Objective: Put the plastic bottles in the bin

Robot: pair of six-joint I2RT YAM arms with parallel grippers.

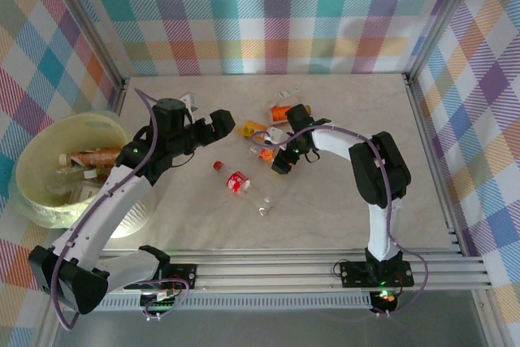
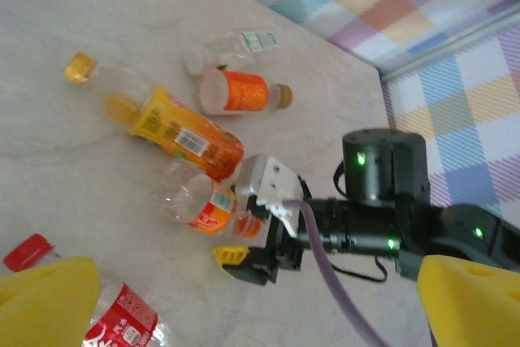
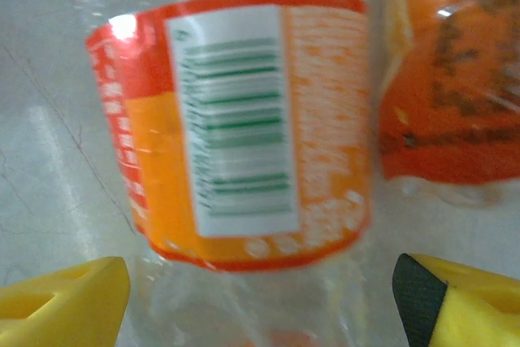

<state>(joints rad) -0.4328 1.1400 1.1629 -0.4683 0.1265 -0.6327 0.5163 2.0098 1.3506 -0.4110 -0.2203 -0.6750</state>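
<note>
Several plastic bottles lie mid-table. A small clear bottle with an orange label (image 3: 244, 127) (image 2: 199, 201) (image 1: 264, 153) lies between the yellow fingers (image 3: 65, 302) of my right gripper (image 3: 260, 314) (image 1: 278, 154) (image 2: 244, 223), whose jaws straddle its clear neck end with slim gaps on both sides. A yellow-labelled bottle (image 2: 183, 136) (image 1: 254, 127) touches it. Further off are an orange-labelled bottle (image 2: 240, 91) (image 1: 280, 111) and a red-labelled bottle (image 2: 122, 314) (image 1: 238, 182). My left gripper (image 1: 226, 123) (image 2: 260, 314) hovers open and empty, left of them. The pale yellow bin (image 1: 36, 193) stands far left, with bottles inside.
A clear bottle (image 2: 231, 46) (image 1: 286, 91) lies near the back wall. Checked walls close the back and sides; a metal rail (image 1: 284, 270) runs along the near edge.
</note>
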